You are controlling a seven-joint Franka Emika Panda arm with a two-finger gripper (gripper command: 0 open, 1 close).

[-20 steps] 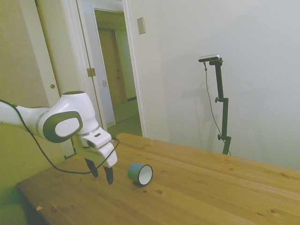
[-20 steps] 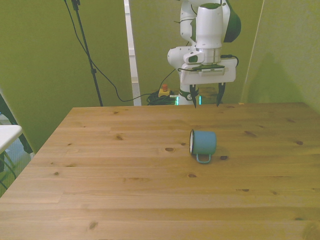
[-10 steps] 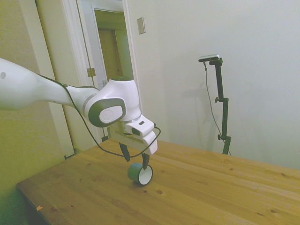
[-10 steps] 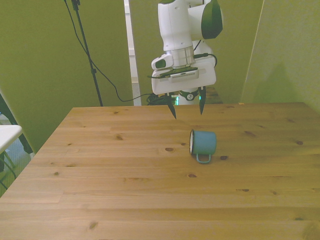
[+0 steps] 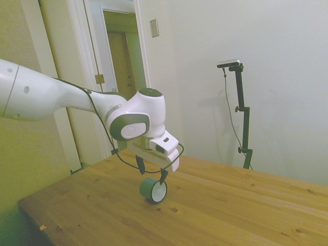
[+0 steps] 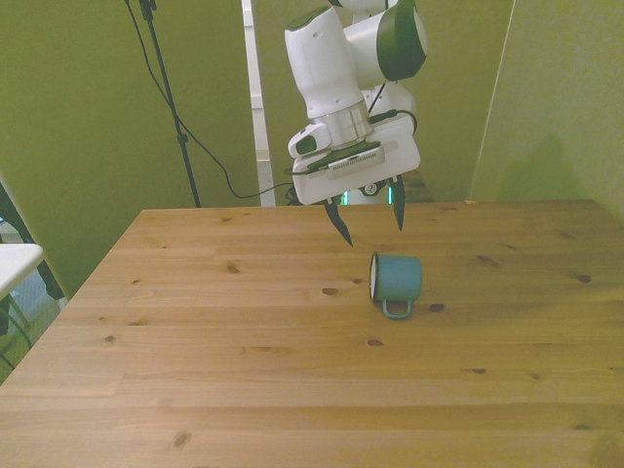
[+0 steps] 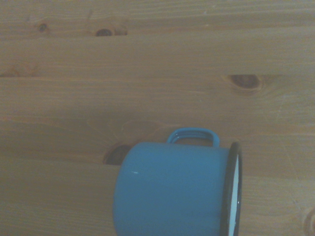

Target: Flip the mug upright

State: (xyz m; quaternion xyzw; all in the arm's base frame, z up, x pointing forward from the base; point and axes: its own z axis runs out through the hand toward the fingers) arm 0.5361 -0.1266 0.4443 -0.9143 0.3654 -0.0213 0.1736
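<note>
— Wooden table (image 6: 244,390), bare planks up close; where does the mug (image 6: 397,278) lie?
— On its side past mid-table, mouth toward the front view's left, handle (image 6: 395,309) flat on the wood on the near side.
— And the gripper (image 6: 371,220)?
— Just above and behind the mug, not touching it, fingers spread apart with nothing between them. A doorway (image 5: 125,77) stands far behind.

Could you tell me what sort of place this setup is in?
Probably an ordinary room used as a robot test space: a wooden table, plain walls and an open interior doorway, with one mug under the arm's open tool.
</note>
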